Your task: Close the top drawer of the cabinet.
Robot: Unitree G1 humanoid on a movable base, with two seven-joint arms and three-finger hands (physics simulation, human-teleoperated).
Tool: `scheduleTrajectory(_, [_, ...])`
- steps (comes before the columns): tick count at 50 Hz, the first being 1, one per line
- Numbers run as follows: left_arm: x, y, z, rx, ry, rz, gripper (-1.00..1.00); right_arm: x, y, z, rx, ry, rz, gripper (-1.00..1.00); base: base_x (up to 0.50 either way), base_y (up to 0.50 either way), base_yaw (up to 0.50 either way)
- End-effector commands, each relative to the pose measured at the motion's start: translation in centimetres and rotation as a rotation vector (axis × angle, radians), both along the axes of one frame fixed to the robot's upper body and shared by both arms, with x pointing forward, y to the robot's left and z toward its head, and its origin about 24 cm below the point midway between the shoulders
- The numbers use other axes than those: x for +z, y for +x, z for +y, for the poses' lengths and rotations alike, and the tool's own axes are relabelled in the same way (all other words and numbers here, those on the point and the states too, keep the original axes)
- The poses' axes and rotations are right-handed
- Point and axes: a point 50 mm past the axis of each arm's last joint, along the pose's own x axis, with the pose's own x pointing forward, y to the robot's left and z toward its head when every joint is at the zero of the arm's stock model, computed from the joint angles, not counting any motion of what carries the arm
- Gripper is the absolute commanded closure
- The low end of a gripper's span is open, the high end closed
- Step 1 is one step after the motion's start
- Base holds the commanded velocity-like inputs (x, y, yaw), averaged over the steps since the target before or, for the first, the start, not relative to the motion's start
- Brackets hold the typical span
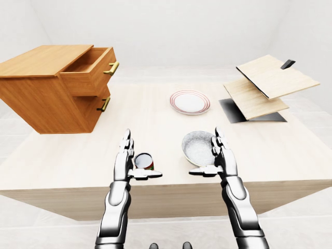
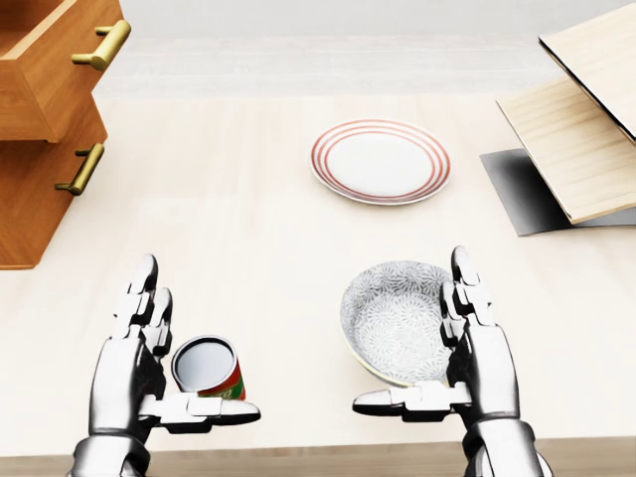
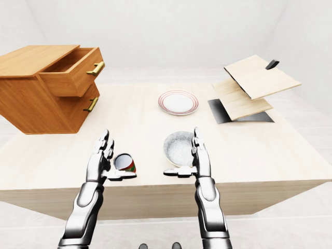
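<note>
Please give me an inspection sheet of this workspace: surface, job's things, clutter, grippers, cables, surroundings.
Surface: pale wooden table.
Job's things: cabinet at the left-eye view's left; top drawer pulled out, lower drawer nearly shut.
Clutter: striped plate, patterned bowl, upright can, stacked wooden boards.
Grippers: left hand open beside the can; right hand open beside the bowl.
Cables: nothing seen.
Surroundings: plain white walls and floor.

The orange-brown wooden cabinet [image 1: 49, 88] shows matt grain, its top drawer [image 1: 92, 70] carrying a shiny brass handle [image 1: 111, 68]. The pale wood surface [image 2: 248, 229] looks smooth and matt. The red-ringed white plate [image 2: 381, 161] is glossy. Both silver robot hands look polished metal.
</note>
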Motion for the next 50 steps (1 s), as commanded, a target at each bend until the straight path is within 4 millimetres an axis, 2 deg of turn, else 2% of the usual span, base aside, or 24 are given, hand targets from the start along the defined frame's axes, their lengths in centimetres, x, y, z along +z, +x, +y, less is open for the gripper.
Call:
scheduleTrajectory(1, [-0.5, 0.8, 1.4, 0.026, 0.056, 0.038, -1.0, -0.3, 0.1, -0.5, 0.001, -0.031, 0.0, -1.0, 0.0, 0.0, 0.0])
scheduleTrajectory(3, [-0.8, 0.9, 1.6, 0.052, 0.104, 0.044, -1.0, -0.7, 0.2, -0.8, -0.017, -0.048, 0.015, -1.0, 0.0, 0.0, 0.0])
scheduleTrajectory(6, [-0.4, 0.9, 1.8, 0.062, 0.087, 0.031, -1.0, -0.8, -0.1, -0.6, -0.003, -0.054, 0.017, -1.0, 0.0, 0.0, 0.0])
scheduleTrajectory(12, [0.4, 0.6, 2.1, 0.099, 0.117, 0.0, -1.0, 1.1, -0.5, -1.5, -0.028, -0.07, -0.011, -1.0, 0.0, 0.0, 0.0])
scheduleTrajectory(13, [1.5, 0.7, 2.3, 0.102, 0.105, -0.019, -1.0, 3.4, -0.6, -2.1, -0.048, -0.066, -0.097, -1.0, 0.0, 0.0, 0.0])
scheduleTrajectory(15, [1.9, 0.7, 2.4, 0.111, 0.113, -0.021, -1.0, 3.9, -0.7, -2.3, -0.056, -0.062, -0.121, -1.0, 0.0, 0.0, 0.0])
scheduleTrajectory(16, [3.1, 0.9, 2.2, 0.103, 0.126, -0.061, -1.0, 5.4, -0.9, -2.7, -0.06, -0.086, -0.181, -1.0, 0.0, 0.0, 0.0])
scheduleTrajectory(18, [3.9, 0.9, 2.1, 0.106, 0.123, -0.087, -1.0, 5.7, -1.0, -2.8, -0.065, -0.092, -0.195, -1.0, 0.0, 0.0, 0.0])
scheduleTrajectory(19, [4.2, 1.2, 1.9, 0.102, 0.136, -0.1, -1.0, 6.7, -1.1, -3.1, -0.073, -0.069, -0.24, -1.0, 0.0, 0.0, 0.0])
scheduleTrajectory(22, [5.0, 1.2, 1.8, 0.098, 0.141, -0.133, -1.0, 7.1, -1.1, -3.2, -0.074, -0.087, -0.254, -1.0, 0.0, 0.0, 0.0])
scheduleTrajectory(23, [6.5, 1.3, 1.6, 0.087, 0.133, -0.198, -1.0, 8.8, -1.3, -3.5, -0.077, -0.102, -0.326, -1.0, 0.0, 0.0, 0.0])
scheduleTrajectory(25, [6.4, 1.5, 1.8, 0.094, 0.162, -0.193, -1.0, 9.8, -1.4, -3.6, -0.077, -0.115, -0.37, -1.0, 0.0, 0.0, 0.0])
scheduleTrajectory(26, [7.2, 1.3, 1.8, 0.091, 0.161, -0.227, -1.0, 10.3, -1.3, -3.7, -0.076, -0.122, -0.389, -1.0, 0.0, 0.0, 0.0])
scheduleTrajectory(30, [9.3, 1.0, 2.1, 0.104, 0.166, -0.315, -1.0, 11.1, -1.4, -3.9, -0.083, -0.134, -0.425, -1.0, 0.0, 0.0, 0.0])
scheduleTrajectory(31, [9.3, 1.0, 2.0, 0.104, 0.166, -0.316, -1.0, 11.1, -1.4, -3.9, -0.083, -0.134, -0.425, -1.0, 0.0, 0.0, 0.0])
scheduleTrajectory(32, [10.5, 0.5, 1.9, 0.107, 0.156, -0.37, -1.0, 11.8, -1.5, -3.8, -0.078, -0.146, -0.454, -1.0, 0.0, 0.0, 0.0])
scheduleTrajectory(36, [12.2, -0.6, 1.3, 0.103, 0.156, -0.459, -1.0, 12.6, -1.5, -4.0, -0.093, -0.158, -0.489, -1.0, 0.0, 0.0, 0.0])
scheduleTrajectory(39, [13.1, -1.2, 1.1, 0.099, 0.161, -0.5, -1.0, 13.2, -1.6, -4.2, -0.098, -0.161, -0.516, -1.0, 0.0, 0.0, 0.0])
scheduleTrajectory(43, [13.1, -1.2, 1.1, 0.099, 0.164, -0.504, -1.0, 13.3, -1.6, -4.2, -0.096, -0.158, -0.518, -1.0, 0.0, 0.0, 0.0])
scheduleTrajectory(47, [15.0, -2.2, 1.0, 0.106, 0.172, -0.598, -1.0, 14.2, -2.0, -4.3, -0.097, -0.176, -0.561, -1.0, 0.0, 0.0, 0.0])
scheduleTrajectory(50, [15.1, -2.2, 1.0, 0.105, 0.175, -0.604, -1.0, 14.3, -2.1, -4.4, -0.1, -0.179, -0.565, -1.0, 0.0, 0.0, 0.0])
